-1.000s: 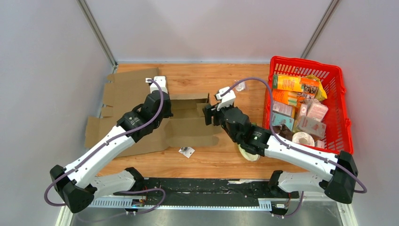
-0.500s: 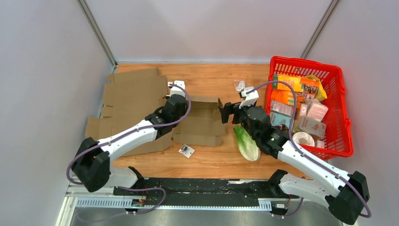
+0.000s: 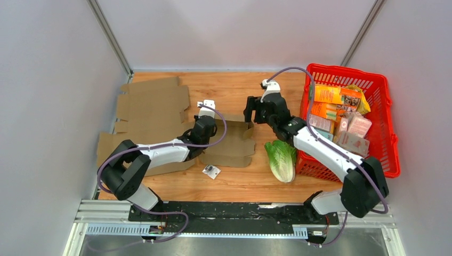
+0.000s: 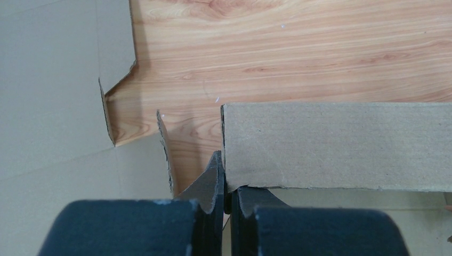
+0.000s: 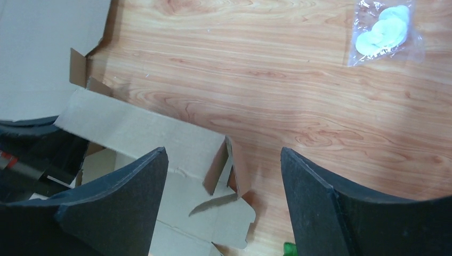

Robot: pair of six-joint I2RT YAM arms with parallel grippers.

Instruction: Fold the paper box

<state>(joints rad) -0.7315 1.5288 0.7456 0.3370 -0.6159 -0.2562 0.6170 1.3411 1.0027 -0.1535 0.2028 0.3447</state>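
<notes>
Left pincer [image 4: 226, 181] clamped on the paper box [image 4: 336, 144]; right pincer [image 5: 223, 154] gaping above it.

The left pincer's jaws are pressed tight on the left end of the paper box's upright far wall, and its arm lies low, stretched in from the box's left. The right pincer hangs spread wide and holds nothing over the box's far right corner. Its wrist is tipped down and its forearm runs back past the box's right side, beside a lettuce [image 3: 281, 157]. The box lies half-formed on the wooden surface [image 3: 229, 88], between a flat cardboard sheet [image 3: 152, 101] to its left and a red basket [image 3: 349, 71] to its right.
</notes>
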